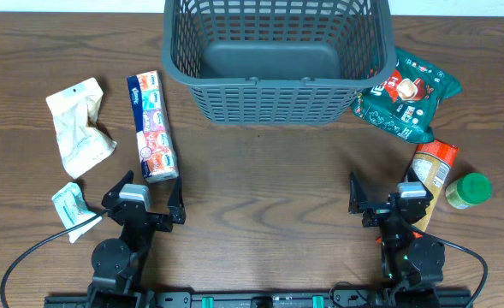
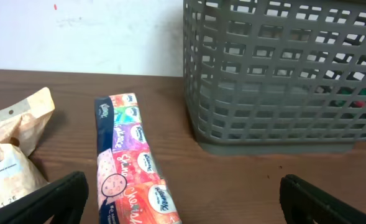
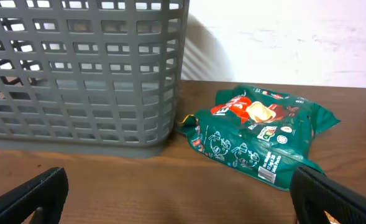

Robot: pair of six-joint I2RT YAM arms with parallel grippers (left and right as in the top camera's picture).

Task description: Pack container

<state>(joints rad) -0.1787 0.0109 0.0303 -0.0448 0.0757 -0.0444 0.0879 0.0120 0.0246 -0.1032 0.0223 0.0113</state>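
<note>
The container (image 1: 269, 94) is a dark grey slotted basket at the table's far middle, and nothing shows inside it. It also fills the upper right of the left wrist view (image 2: 282, 81) and the upper left of the right wrist view (image 3: 77, 74). My left gripper (image 1: 142, 204) rests open near the front left, its jaws wide apart over bare wood. A colourful tissue pack (image 1: 151, 126) lies just ahead of it (image 2: 130, 162). My right gripper (image 1: 387, 198) stands open at the front right with nothing between its jaws. A green snack bag (image 1: 408, 94) lies beyond it (image 3: 257, 134).
A crumpled beige pouch (image 1: 79, 127) and a small white-green sachet (image 1: 70, 204) lie at the left. An orange-labelled packet (image 1: 431, 175) and a green-lidded jar (image 1: 468, 190) sit close to the right gripper's outer side.
</note>
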